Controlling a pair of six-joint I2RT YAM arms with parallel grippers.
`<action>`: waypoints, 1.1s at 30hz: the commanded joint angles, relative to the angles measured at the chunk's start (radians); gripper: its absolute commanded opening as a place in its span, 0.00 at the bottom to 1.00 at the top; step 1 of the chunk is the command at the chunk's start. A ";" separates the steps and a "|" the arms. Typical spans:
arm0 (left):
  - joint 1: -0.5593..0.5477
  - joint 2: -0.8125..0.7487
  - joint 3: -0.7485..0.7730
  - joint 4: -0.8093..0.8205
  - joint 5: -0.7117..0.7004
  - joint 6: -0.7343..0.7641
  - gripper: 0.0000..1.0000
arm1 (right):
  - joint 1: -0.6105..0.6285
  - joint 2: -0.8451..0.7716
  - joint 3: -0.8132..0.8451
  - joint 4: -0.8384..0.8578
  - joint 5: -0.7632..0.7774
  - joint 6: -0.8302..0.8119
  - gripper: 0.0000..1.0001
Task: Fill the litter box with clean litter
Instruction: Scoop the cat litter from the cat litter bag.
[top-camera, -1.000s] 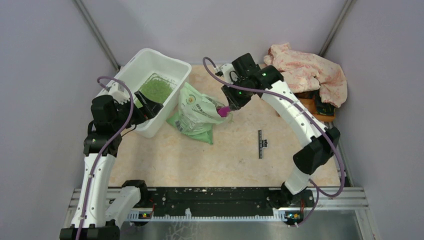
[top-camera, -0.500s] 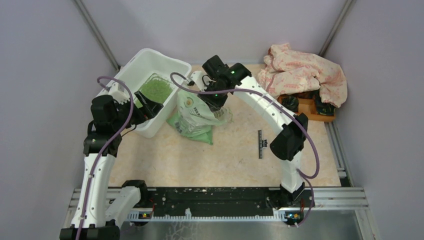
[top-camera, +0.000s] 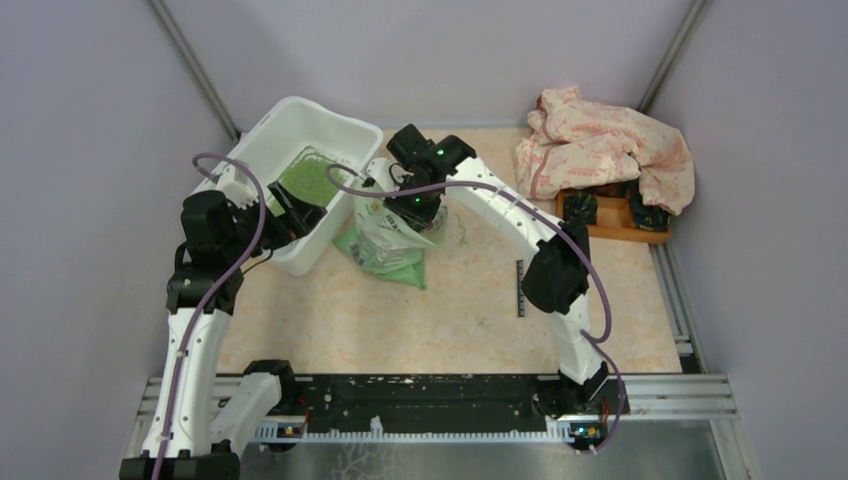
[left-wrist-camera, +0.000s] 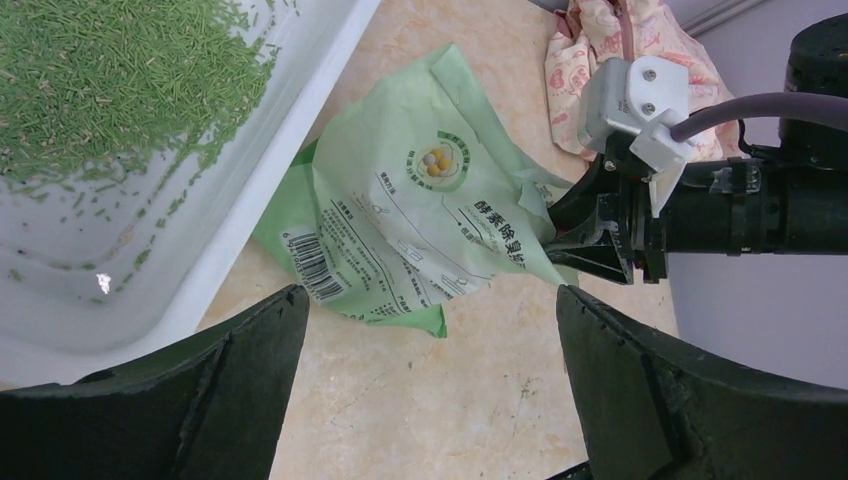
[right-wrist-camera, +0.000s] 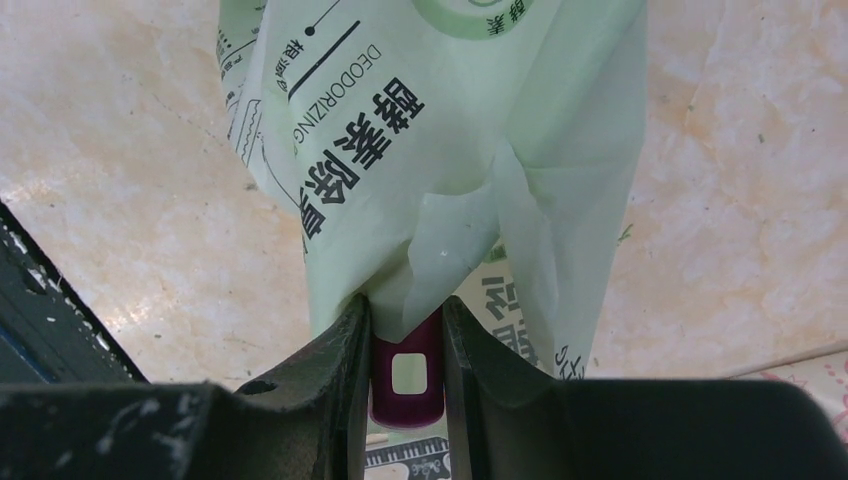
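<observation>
Right gripper (right-wrist-camera: 405, 322) swung left toward the litter box (top-camera: 300, 115), magenta scoop pinched between its fingers at the mouth of the bag of litter, probably for scooping; left gripper (left-wrist-camera: 430, 400) fingers spread wide, empty.

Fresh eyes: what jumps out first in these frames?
The light green bag sits mid-table beside the white litter box, the right gripper shut on the handle of a magenta scoop at its mouth. A patch of green litter lies in the box, the left gripper open by its near rim. A pink cloth heaps far right.
</observation>
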 joint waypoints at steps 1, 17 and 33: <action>0.004 -0.014 -0.006 0.021 0.003 -0.010 0.99 | 0.019 -0.022 -0.064 0.183 -0.024 -0.001 0.00; 0.004 -0.040 0.032 -0.018 -0.003 -0.022 0.99 | 0.001 -0.305 -0.695 0.859 0.034 0.127 0.00; 0.005 -0.072 0.078 -0.063 0.003 -0.026 0.99 | 0.017 -0.841 -1.239 1.210 0.205 0.210 0.00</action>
